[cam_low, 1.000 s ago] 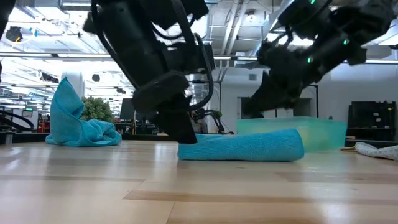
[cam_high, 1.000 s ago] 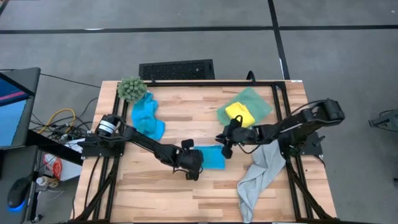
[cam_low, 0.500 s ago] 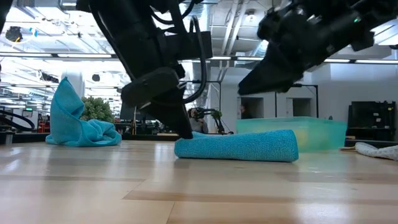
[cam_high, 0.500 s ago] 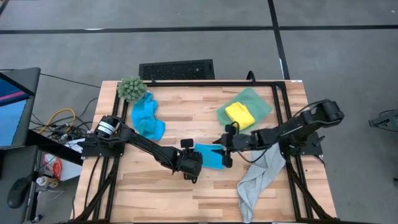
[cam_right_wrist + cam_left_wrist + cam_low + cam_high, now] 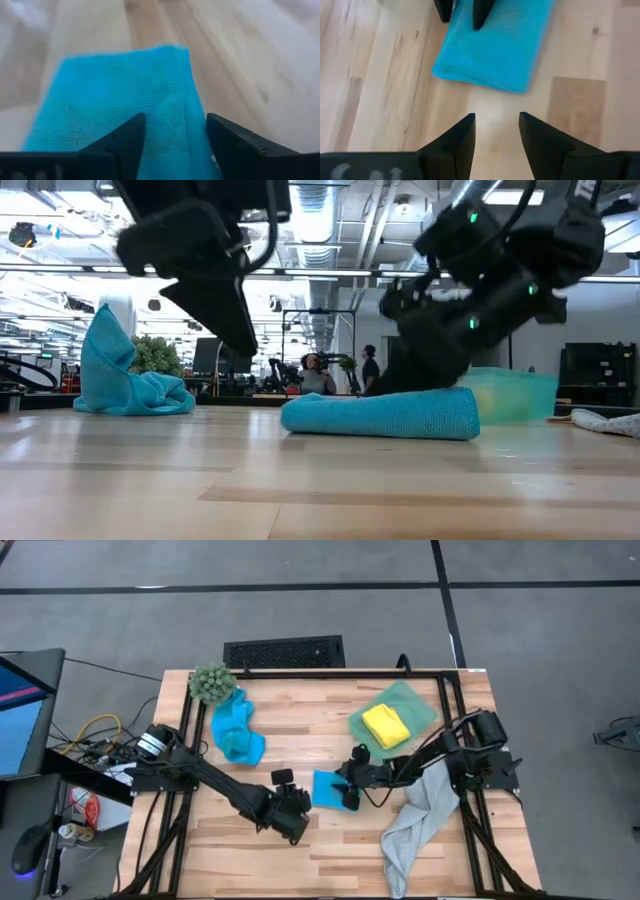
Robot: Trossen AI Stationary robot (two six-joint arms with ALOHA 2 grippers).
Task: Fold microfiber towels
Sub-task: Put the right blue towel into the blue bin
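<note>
The folded blue towel (image 5: 327,789) lies flat on the wooden table (image 5: 330,730), between the two claws. In the high view the right gripper (image 5: 350,792) covers its near edge, so the full outline there is hidden; in the low view the towel (image 5: 382,414) reads as a thick, rounded turquoise roll with that claw (image 5: 425,365) directly behind it. From the right wrist, the cloth (image 5: 120,105) fills the space beyond the spread fingers (image 5: 125,137), which stand apart with nothing pinched; whether their tips touch the fabric cannot be told. The left gripper (image 5: 292,808) sits just off the towel's other side, clear of it; its wrist view shows the fingers (image 5: 457,140) parted over bare wood, the towel (image 5: 495,47) ahead of them.

Farther from the claws, a crumpled blue towel (image 5: 236,730) is heaped beside a fuzzy green plant ball (image 5: 211,683). A yellow towel (image 5: 385,725) rests folded in a green bin (image 5: 418,705). Beyond the right arm, a pale grey towel (image 5: 415,825) trails over the table's edge.
</note>
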